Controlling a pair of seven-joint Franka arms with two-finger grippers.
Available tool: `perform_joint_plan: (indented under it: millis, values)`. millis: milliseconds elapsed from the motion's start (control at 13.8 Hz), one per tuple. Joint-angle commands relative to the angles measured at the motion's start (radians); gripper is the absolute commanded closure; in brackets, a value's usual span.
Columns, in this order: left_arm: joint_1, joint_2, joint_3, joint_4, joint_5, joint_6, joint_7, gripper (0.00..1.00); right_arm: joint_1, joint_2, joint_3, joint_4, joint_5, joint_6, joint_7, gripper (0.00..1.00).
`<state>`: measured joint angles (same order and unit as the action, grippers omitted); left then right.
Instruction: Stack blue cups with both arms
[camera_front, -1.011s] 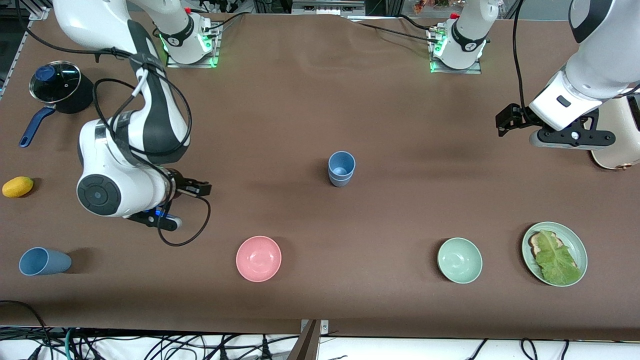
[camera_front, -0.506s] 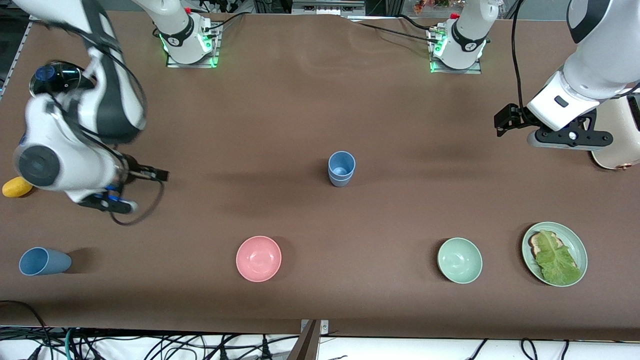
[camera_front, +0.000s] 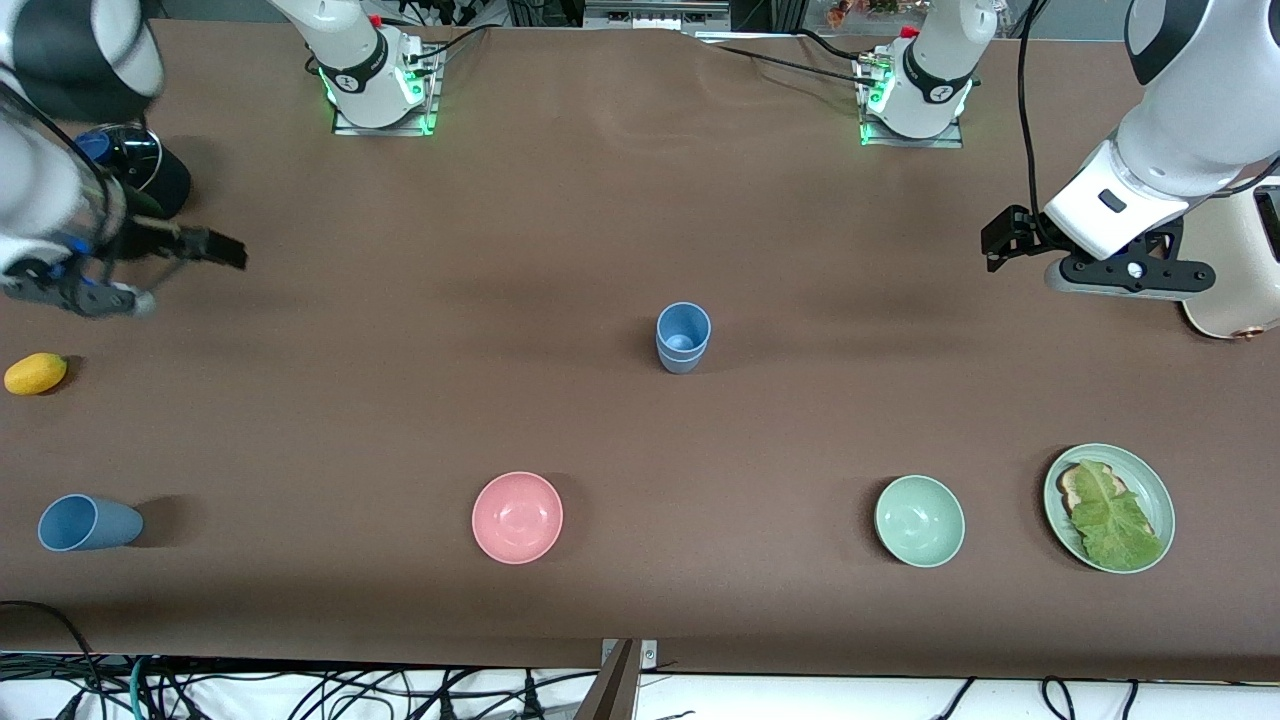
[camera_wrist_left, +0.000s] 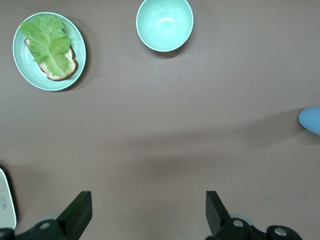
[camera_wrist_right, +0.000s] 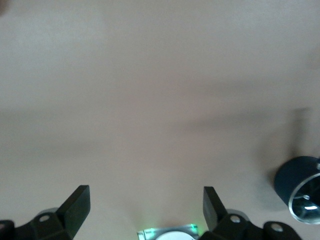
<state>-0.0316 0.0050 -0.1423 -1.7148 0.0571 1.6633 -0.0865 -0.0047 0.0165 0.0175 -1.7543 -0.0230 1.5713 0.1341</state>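
Two blue cups (camera_front: 683, 337) stand stacked upright at the middle of the table; their edge shows in the left wrist view (camera_wrist_left: 311, 120). A third blue cup (camera_front: 88, 523) lies on its side at the right arm's end, near the front edge. My right gripper (camera_front: 222, 250) is open and empty over bare table beside the black pot; its jaws stand wide apart in the right wrist view (camera_wrist_right: 145, 207). My left gripper (camera_front: 1002, 240) is open and empty over bare table at the left arm's end, jaws wide apart in its wrist view (camera_wrist_left: 147, 212).
A black pot (camera_front: 145, 170) with a glass lid and a yellow fruit (camera_front: 35, 373) sit at the right arm's end. A pink bowl (camera_front: 517, 517), a green bowl (camera_front: 919, 520) and a plate (camera_front: 1152, 472) with bread and lettuce line the front. A cream appliance (camera_front: 1235, 280) stands beside the left arm.
My right arm has swung away from the table's middle toward its own end, up beside the pot. My left gripper has shifted slightly. The cups have not moved.
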Motion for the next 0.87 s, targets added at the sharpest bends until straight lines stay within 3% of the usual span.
perform_joint_plan:
  millis: [0,144,361,794]
  values:
    - [0.001,0.013,-0.003,0.035,-0.026,-0.028,0.004,0.00,-0.032,-0.024,0.021,0.034,-0.003,-0.017,-0.047,0.00]
    - [0.001,0.013,-0.003,0.035,-0.025,-0.028,0.004,0.00,-0.031,-0.010,0.022,0.076,-0.002,-0.017,-0.047,0.00]
    - [0.001,0.013,-0.003,0.035,-0.025,-0.030,0.004,0.00,-0.034,0.010,0.022,0.073,0.050,-0.001,-0.028,0.00]
    - [0.002,0.013,-0.003,0.035,-0.025,-0.030,0.004,0.00,-0.032,0.020,0.022,0.067,0.054,0.033,-0.007,0.00]
